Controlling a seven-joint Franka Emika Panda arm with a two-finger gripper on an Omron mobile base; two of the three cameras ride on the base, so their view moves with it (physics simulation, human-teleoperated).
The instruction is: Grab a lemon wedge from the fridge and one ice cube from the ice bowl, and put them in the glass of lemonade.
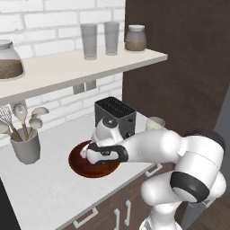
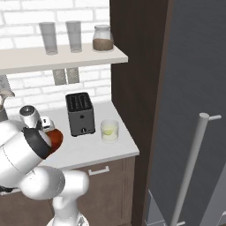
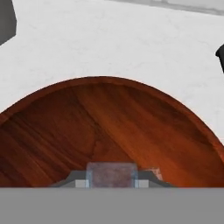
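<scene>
An ice cube [image 3: 113, 174] is sitting pinched between the two dark fingertips of the gripper [image 3: 113, 180], a small translucent greyish block low over the reddish-brown ice bowl [image 3: 109, 127]. The jaws are pressing in on its two sides. The bowl is lying on the pale counter [image 1: 49, 188], just in front of the black toaster [image 1: 115, 114], and the white arm is reaching across it so that the hand is hanging over the bowl's [image 1: 80, 167] middle. To the right of the toaster [image 2: 80, 113], the glass of lemonade [image 2: 109, 130] is standing upright near the counter's end, with a small pale yellow-green lemon wedge [image 2: 109, 130] showing in the liquid. The grey fridge [image 2: 194, 110] is standing further right, past a dark brown panel, its slim bar handle [image 2: 190, 167] facing us.
</scene>
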